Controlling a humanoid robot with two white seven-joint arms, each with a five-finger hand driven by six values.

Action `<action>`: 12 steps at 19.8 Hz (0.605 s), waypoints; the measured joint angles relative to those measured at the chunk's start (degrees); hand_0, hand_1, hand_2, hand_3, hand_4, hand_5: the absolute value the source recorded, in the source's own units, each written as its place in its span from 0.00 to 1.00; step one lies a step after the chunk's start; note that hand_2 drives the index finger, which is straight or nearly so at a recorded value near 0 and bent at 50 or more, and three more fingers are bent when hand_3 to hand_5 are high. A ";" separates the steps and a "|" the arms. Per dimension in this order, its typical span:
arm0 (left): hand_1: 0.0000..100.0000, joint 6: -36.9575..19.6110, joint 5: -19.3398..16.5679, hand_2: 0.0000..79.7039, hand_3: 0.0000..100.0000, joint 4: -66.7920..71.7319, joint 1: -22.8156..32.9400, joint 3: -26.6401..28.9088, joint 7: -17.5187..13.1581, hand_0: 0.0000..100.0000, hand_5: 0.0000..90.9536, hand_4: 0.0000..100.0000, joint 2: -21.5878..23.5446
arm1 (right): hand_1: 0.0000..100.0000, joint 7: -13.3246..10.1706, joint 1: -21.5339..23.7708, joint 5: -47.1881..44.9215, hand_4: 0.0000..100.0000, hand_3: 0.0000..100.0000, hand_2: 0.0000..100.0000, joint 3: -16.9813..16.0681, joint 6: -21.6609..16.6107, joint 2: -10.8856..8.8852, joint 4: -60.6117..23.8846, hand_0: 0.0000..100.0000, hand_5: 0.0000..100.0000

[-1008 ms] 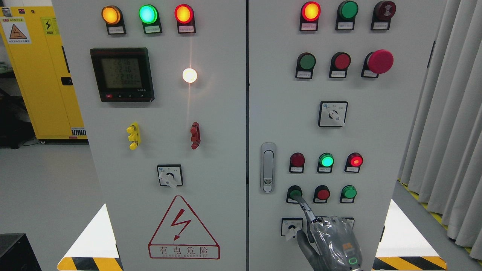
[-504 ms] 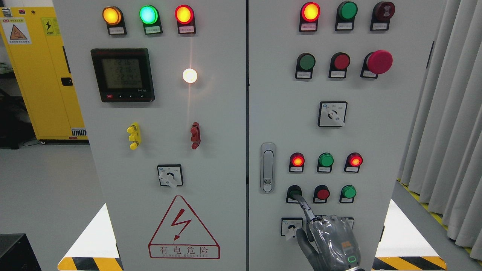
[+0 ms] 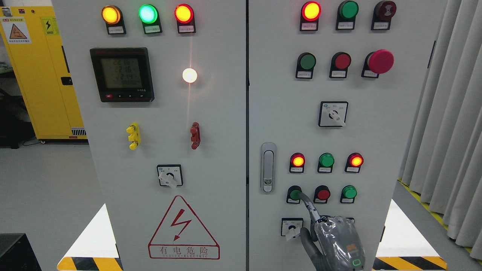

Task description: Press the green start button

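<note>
The right hand (image 3: 337,241) comes up from the bottom edge of the big gray cabinet (image 3: 376,131), near its lower right part. One long finger (image 3: 307,203) sticks out and points up to the left. Its tip touches the green button (image 3: 294,194). The other fingers are curled in, and the hand holds nothing.

The green button sits low on the right door, at the left end of a row of three. Next to it is a red button (image 3: 322,194), and then another green one (image 3: 349,192). Just above this row are three small lights. The left light (image 3: 297,160) glows red, the middle light (image 3: 326,160) is green and dim, and the right light (image 3: 356,160) glows red.

A white knob switch (image 3: 292,227) sits just left of the hand. A silver door handle (image 3: 268,167) stands near the left edge of the right door. On the left door, near the bottom, is a red warning triangle (image 3: 183,227) with a lightning bolt.
</note>
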 measured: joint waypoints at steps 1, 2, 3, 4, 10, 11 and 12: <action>0.56 0.00 0.00 0.00 0.00 0.00 0.00 0.00 0.00 0.12 0.00 0.00 0.00 | 1.00 -0.52 0.19 -0.02 1.00 0.93 0.00 0.05 -0.63 0.00 -0.30 0.74 1.00; 0.56 0.00 0.00 0.00 0.00 0.00 0.00 0.00 0.00 0.12 0.00 0.00 0.00 | 1.00 -0.78 0.39 -0.05 1.00 0.93 0.00 0.09 -1.17 0.00 -0.58 0.75 1.00; 0.56 0.00 0.00 0.00 0.00 0.00 0.00 0.00 0.00 0.12 0.00 0.00 0.00 | 1.00 -1.28 0.56 -0.17 1.00 0.93 0.00 0.15 -1.80 0.00 -0.88 0.77 1.00; 0.56 0.00 0.00 0.00 0.00 0.00 0.00 0.00 0.00 0.12 0.00 0.00 0.00 | 1.00 -1.49 0.77 -0.52 1.00 0.93 0.00 0.18 -2.14 0.00 -1.17 0.77 1.00; 0.56 0.00 0.00 0.00 0.00 0.00 0.00 0.00 0.00 0.12 0.00 0.00 0.00 | 0.99 -1.98 2.48 -15.58 0.90 0.83 0.03 1.42 -2.57 0.00 -2.88 0.86 0.95; 0.56 0.00 0.00 0.00 0.00 0.00 0.00 0.00 0.00 0.12 0.00 0.00 0.00 | 0.92 -1.44 2.93 -19.59 0.80 0.71 0.07 1.69 -2.62 0.00 -3.27 0.79 0.83; 0.56 0.00 0.00 0.00 0.00 0.00 0.00 0.00 0.00 0.12 0.00 0.00 0.00 | 0.82 -0.77 3.47 -23.60 0.58 0.52 0.08 1.93 -2.62 0.00 -3.71 0.73 0.59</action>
